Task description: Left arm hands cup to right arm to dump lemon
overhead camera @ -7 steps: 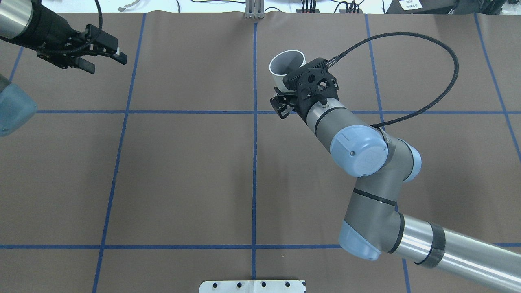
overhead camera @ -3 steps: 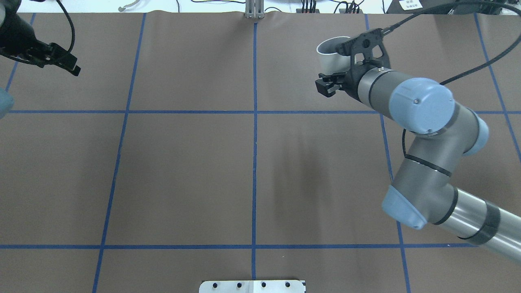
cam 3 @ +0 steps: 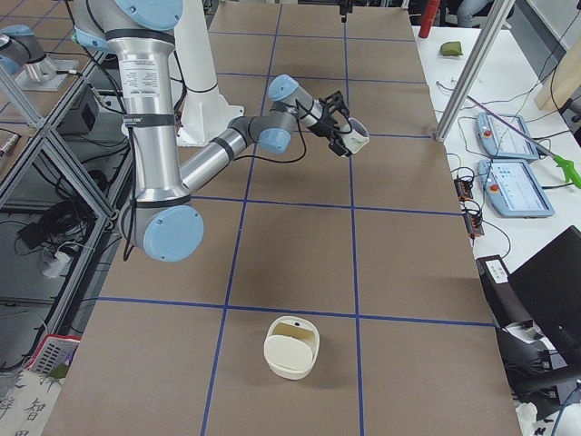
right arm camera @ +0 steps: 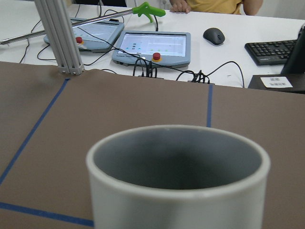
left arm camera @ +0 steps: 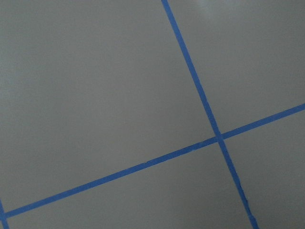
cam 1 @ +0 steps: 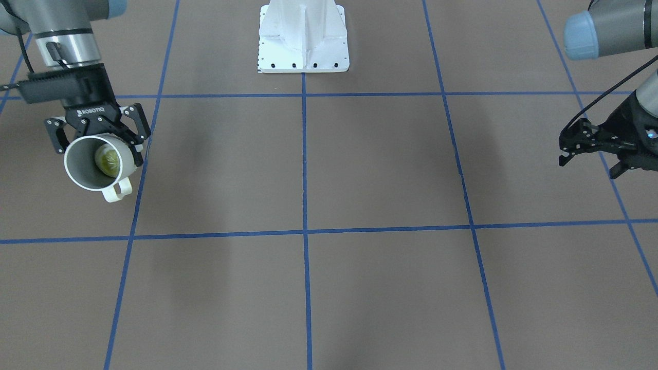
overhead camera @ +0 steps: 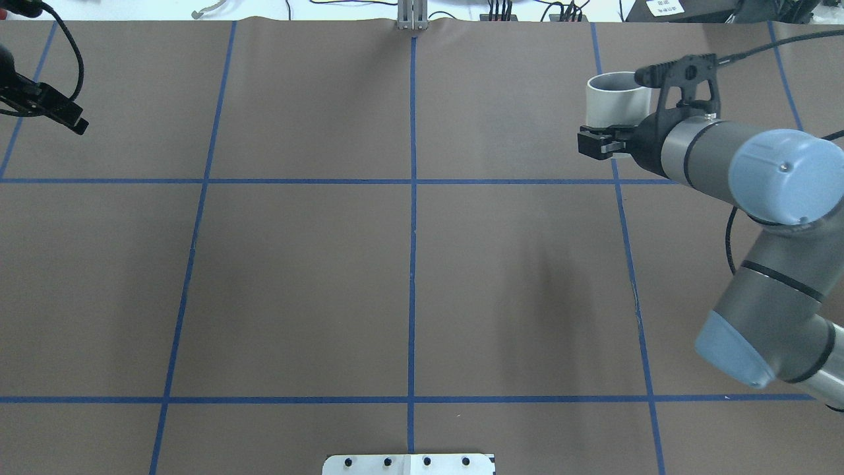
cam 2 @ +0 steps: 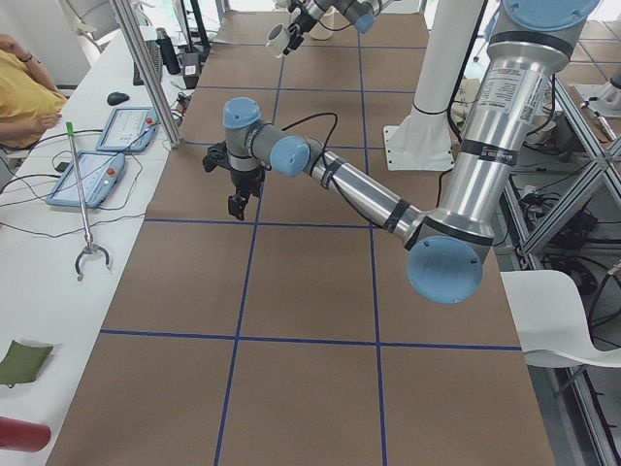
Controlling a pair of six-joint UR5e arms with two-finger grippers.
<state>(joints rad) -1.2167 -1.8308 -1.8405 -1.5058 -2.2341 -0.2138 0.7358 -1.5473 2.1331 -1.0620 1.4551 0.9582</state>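
Overhead exterior shows the right arm (overhead camera: 758, 165) brought in from the lower right, its elbow folded and its forearm laid nearly level towards the far edge of the table (overhead camera: 297, 264). The right gripper (cam 1: 97, 146) is clamped on the cup (cam 1: 82, 172), one finger on each side of the wall. The cup is held off the table at the far right, above a lengthwise blue tape line (overhead camera: 412, 264). It is tipped so that its mouth faces away from the robot, and its handle (cam 1: 117, 192) is turned to the underside. The lemon (cam 1: 108, 160) is seen lying deep inside against the grey bottom. In the right wrist view the cup's rim fills the lower part, and the lemon is not visible there.

The left arm (cam 2: 349, 184) is stretched low across the table towards the far left corner, with its wrist bent down. The left gripper (cam 1: 586, 162) is pointed at the surface; its fingers are spread apart and nothing is held between them. In the left wrist view only brown cover and crossing tape are seen.

Counted: two arms, one cup, one lemon. One cream container (cam 3: 291, 345) stands on the table at the right-hand end, well apart from the cup. Two tablets (right arm camera: 155, 46) lie on the bench beyond the far edge.
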